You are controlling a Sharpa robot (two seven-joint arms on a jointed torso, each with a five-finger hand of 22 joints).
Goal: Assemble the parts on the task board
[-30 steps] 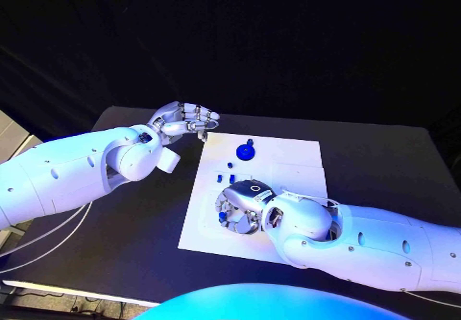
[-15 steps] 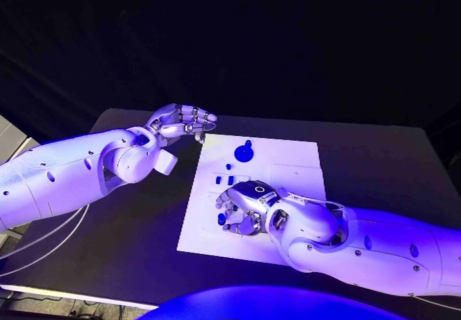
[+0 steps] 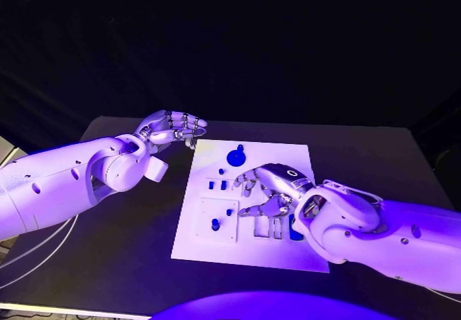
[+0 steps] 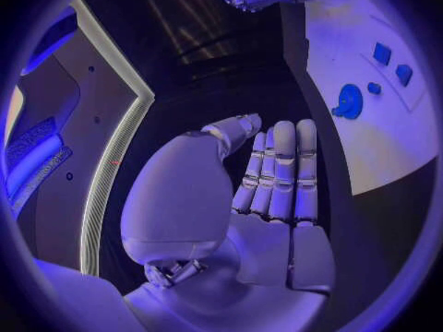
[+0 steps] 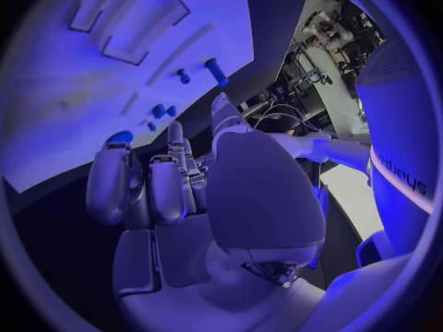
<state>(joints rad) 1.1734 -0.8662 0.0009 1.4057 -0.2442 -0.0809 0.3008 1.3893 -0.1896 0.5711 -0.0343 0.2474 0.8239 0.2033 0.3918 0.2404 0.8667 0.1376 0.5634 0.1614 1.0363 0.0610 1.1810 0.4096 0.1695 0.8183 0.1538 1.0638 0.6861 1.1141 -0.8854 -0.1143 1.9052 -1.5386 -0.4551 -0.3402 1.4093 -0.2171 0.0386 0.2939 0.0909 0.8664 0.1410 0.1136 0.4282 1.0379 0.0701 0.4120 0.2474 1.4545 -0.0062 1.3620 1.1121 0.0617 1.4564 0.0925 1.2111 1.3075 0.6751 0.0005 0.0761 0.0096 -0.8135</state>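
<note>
Head: task board [image 3: 288,150] mid-table, blue parts [image 3: 236,158] on it. Right hand [image 3: 269,190] over board centre, fingers spread, nothing held. Left hand [image 3: 171,127] off board's far-left corner, fingers curled, empty. Left wrist: fingers [image 4: 281,170] straight, together. Right wrist: fingers [image 5: 152,184] half-bent, empty.

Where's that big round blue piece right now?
In the head view, the round blue piece sits near the task board's far edge, beside the left robot hand.
</note>
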